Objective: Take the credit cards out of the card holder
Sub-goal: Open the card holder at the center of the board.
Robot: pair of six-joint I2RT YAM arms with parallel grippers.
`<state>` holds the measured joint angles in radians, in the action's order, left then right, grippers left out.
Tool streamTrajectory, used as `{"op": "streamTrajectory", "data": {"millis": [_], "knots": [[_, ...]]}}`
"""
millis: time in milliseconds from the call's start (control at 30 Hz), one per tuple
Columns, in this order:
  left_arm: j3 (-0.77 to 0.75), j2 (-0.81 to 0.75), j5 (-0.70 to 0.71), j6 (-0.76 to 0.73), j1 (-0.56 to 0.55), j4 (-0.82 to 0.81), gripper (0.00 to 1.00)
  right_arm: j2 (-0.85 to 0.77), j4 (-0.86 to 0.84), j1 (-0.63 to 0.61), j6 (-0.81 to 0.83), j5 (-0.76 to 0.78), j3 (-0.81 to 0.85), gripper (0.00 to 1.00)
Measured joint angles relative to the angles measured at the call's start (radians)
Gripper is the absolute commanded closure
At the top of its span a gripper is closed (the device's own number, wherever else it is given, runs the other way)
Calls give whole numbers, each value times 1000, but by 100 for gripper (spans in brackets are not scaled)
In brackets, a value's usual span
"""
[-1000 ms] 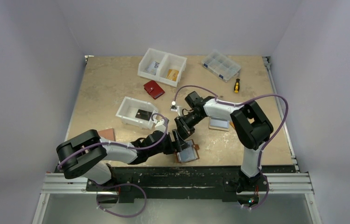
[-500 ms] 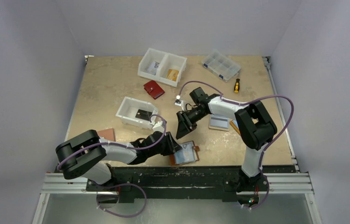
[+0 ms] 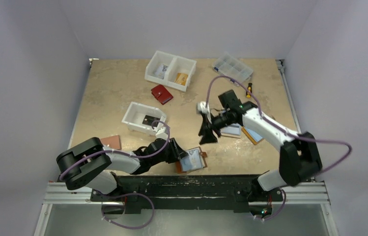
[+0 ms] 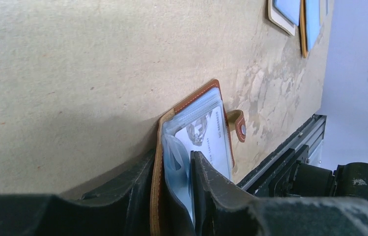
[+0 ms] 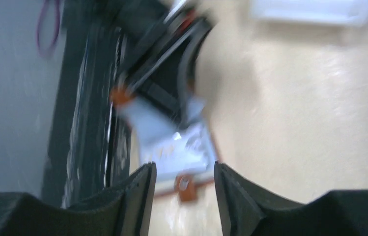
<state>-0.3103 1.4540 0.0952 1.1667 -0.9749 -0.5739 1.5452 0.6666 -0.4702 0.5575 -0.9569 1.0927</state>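
Observation:
The brown card holder [image 3: 194,161] lies open near the table's front edge, its snap tab [image 3: 204,154] pointing right. My left gripper [image 3: 178,158] is shut on the holder's left cover and clear blue sleeves [image 4: 179,162]. A pale printed card [image 4: 205,135] shows inside a sleeve. My right gripper [image 3: 206,133] hangs open and empty above the table, up and right of the holder. The right wrist view is blurred, with the holder [image 5: 169,147] beyond the open gripper [image 5: 184,169]. A small dark card [image 3: 150,119] lies in a white bin [image 3: 135,123].
A pale blue-faced card or panel [image 3: 231,131] and a tan-orange holder [image 3: 253,134] lie by the right arm. Further back are a two-part white bin [image 3: 170,73], a red wallet [image 3: 161,94], a clear organiser box [image 3: 232,68] and a screwdriver [image 3: 248,90]. A brown flat piece [image 3: 111,142] lies at left.
My right gripper has left the holder, risen and swung right and back. My left gripper has closed on the holder and drawn it slightly left.

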Motion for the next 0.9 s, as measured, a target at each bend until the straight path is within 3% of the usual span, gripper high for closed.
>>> {"op": "streamTrajectory", "data": {"millis": [67,133,333,500,733,900], "knots": [[17,0,-14,0,12,-27,69,-116,14,-11,247,-7,-117,69],[31,1,-32,-2,25,-55,69,-179,65,-49,395,1,-188,84],[38,29,-73,-8,40,-110,67,-98,-34,-206,498,126,-220,96],[41,34,-96,-7,45,-134,56,-60,-147,-332,475,254,-241,100],[52,34,-112,1,47,-187,39,-41,-240,-412,454,417,-258,100],[55,35,-121,2,52,-218,29,-39,-256,-463,441,448,-264,100]]}}
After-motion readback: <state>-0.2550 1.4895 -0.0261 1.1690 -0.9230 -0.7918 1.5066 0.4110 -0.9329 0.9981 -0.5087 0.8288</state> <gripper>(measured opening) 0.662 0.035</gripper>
